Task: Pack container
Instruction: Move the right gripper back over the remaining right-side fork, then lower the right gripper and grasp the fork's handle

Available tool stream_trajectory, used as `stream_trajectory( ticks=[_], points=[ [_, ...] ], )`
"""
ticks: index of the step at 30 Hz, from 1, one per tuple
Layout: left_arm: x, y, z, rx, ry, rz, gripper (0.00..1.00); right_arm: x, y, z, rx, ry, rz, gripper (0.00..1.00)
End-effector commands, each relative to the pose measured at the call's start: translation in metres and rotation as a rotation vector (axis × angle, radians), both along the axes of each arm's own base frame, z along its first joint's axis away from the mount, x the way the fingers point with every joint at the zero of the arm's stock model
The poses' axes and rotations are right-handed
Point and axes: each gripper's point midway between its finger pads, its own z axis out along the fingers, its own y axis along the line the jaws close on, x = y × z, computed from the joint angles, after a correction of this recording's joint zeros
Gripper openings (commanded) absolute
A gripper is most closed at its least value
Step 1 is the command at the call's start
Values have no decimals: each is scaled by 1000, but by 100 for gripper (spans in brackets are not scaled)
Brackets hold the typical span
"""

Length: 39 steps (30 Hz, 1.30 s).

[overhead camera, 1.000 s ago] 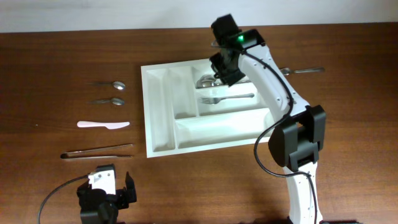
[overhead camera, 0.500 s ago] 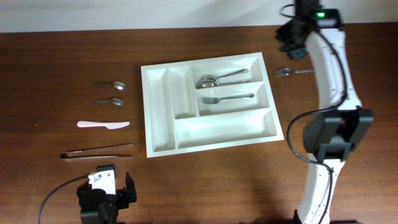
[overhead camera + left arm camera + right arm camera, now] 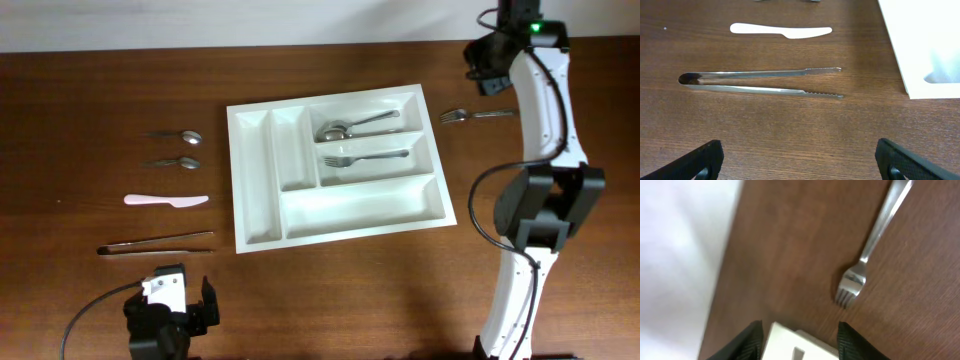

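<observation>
I am looking at the tray [image 3: 360, 208]. It is lying flat in the middle of the counter [image 3: 100, 80]. I am guessing it is light, hard plastic that is stiff and a bit slippery. It is much too wide to grab across. If I have to move it, I am thinking of pinching one thin wall at the rim.

My right end effector [image 3: 488, 78] is hanging past the tray's far right corner, over a fork [image 3: 860, 265] lying on the counter. Its fingers are standing apart and holding nothing. In the right wrist view, a white bit of the tray is peeking between them. So the tray is sitting just to the left of it and closer to me.

My left end effector [image 3: 800, 150] is wide open and empty, low near the tongs [image 3: 765, 82]. The tray is lying ahead of it, to the right.
</observation>
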Motion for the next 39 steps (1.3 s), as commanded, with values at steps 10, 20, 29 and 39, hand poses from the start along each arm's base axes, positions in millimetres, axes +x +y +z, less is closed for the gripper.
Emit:
stream_trajectory(
  ticks=[10,20,29,39],
  points=[
    [0,0,-1,8,-1,-10,99,-16,-4,-57,150,143,-416,40],
    [0,0,-1,8,-1,-10,99,-44,-37,-67,21,215,-582,49],
    [0,0,-1,8,-1,-10,99,-55,-76,-87,-19,261,-633,54],
    [0,0,-1,8,-1,-10,99,-33,-65,-121,53,255,-528,52]
  ],
)
